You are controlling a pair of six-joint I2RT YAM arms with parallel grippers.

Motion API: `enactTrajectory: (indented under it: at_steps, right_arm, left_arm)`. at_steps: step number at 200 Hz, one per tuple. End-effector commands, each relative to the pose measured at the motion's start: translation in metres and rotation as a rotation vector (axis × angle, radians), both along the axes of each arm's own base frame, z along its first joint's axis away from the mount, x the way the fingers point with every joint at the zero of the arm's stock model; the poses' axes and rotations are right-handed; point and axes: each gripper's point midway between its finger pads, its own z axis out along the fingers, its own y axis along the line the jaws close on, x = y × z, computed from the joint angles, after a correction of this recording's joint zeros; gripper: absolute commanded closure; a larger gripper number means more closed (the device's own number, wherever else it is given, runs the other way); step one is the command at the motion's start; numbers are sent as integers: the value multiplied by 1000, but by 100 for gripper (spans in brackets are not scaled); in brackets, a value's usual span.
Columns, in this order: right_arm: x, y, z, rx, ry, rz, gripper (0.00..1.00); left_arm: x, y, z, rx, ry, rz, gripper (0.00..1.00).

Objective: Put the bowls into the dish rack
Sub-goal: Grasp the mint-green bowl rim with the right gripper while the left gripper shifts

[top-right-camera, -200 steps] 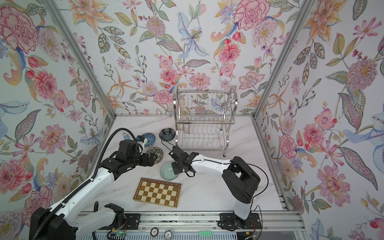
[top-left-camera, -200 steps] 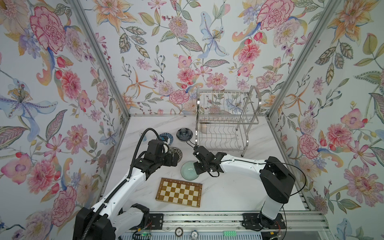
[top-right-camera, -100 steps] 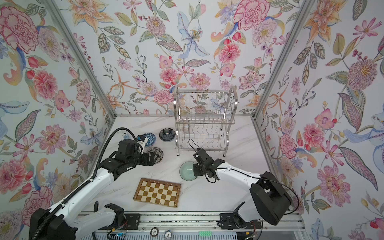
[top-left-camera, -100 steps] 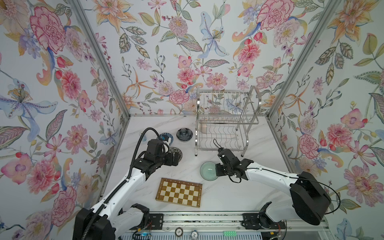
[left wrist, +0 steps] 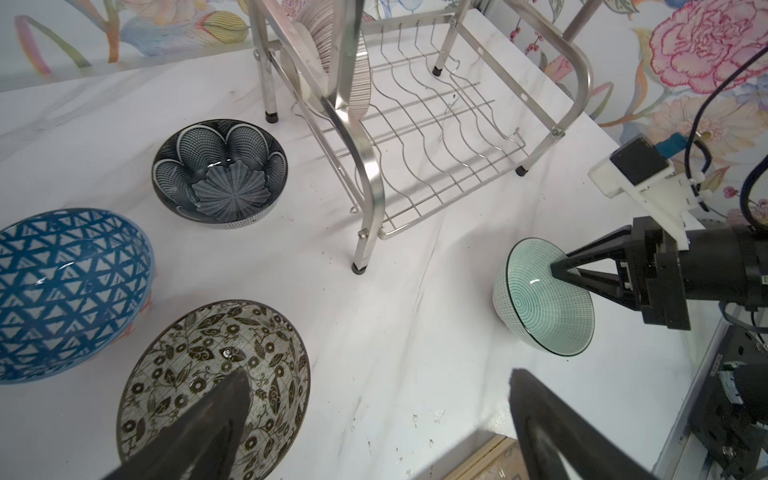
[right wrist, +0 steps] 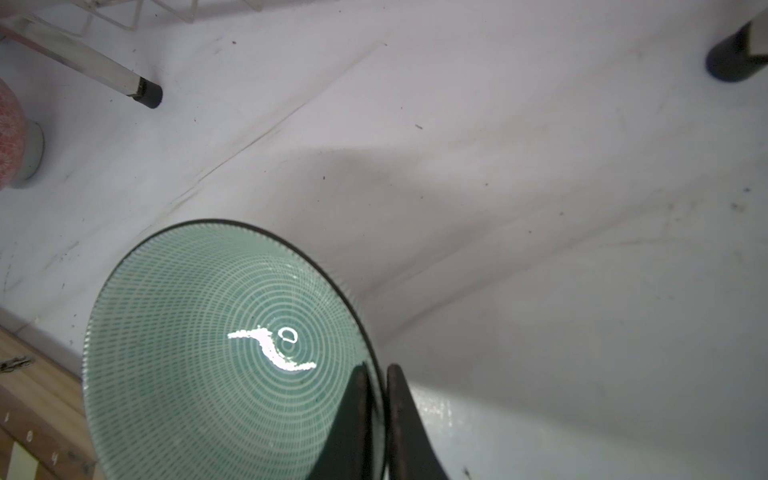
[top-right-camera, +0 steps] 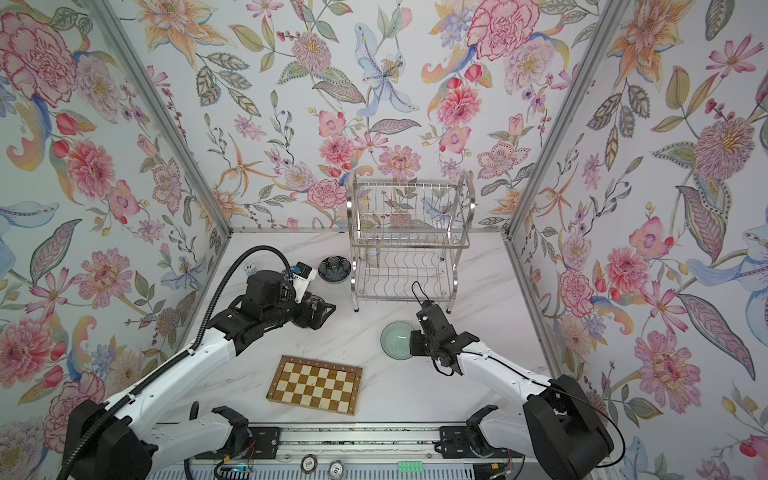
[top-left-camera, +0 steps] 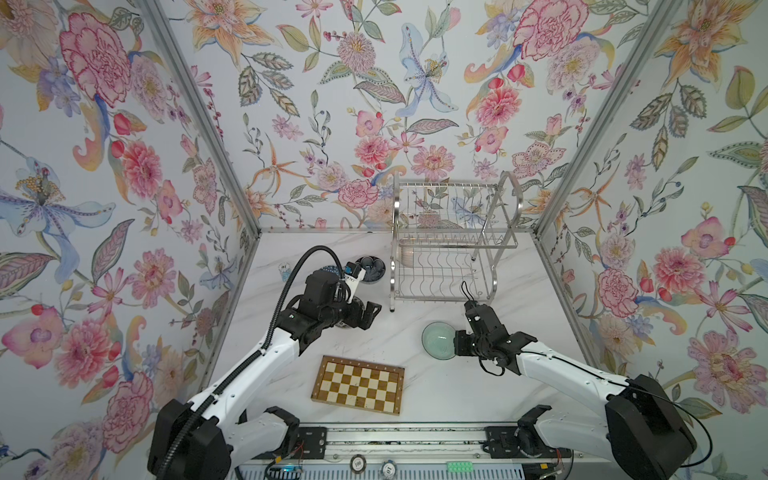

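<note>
My right gripper is shut on the rim of the pale green bowl, one finger inside and one outside. In both top views that bowl is in front of the dish rack, tilted and held by the right gripper. A pink radial-lined bowl stands on edge in the rack's lower tier. My left gripper is open above the black-and-white floral bowl. Beside it are the blue lattice bowl and the navy petal bowl.
A checkered wooden board lies near the table's front edge, between the two arms. A small labelled cup stands at the back left. Flowered walls close in the table on three sides. The rack's legs stand close to the green bowl.
My right arm has carried the green bowl to the right, from beside the left gripper to the front of the rack. The left arm has moved a little to the right and up.
</note>
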Motion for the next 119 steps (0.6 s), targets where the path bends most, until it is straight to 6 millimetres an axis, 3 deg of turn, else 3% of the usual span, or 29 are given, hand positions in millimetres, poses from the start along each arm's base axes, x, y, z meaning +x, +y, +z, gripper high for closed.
enactTrajectory:
  at_steps: [1,11,49,93,119]
  right_arm:
    - [-6,-7,-6,-17,24,-12,78]
    - [-5,-8,-3,-20,17,-20,69]
    - [5,-24,18,-40,-38,-92,50]
    - [19,-40,69,-74,-215,-140,44]
    - [19,-31,86,-88,-303,-25,44]
  left_arm:
    - [1,-19,12,4,-42,-110,1]
    - [2,-22,9,14,-36,-128,1]
    - [4,-30,-4,38,-8,-157,1]
    - [3,-27,-19,60,-52,-132,1]
    - [-4,-33,-21,21,-84,-168,1]
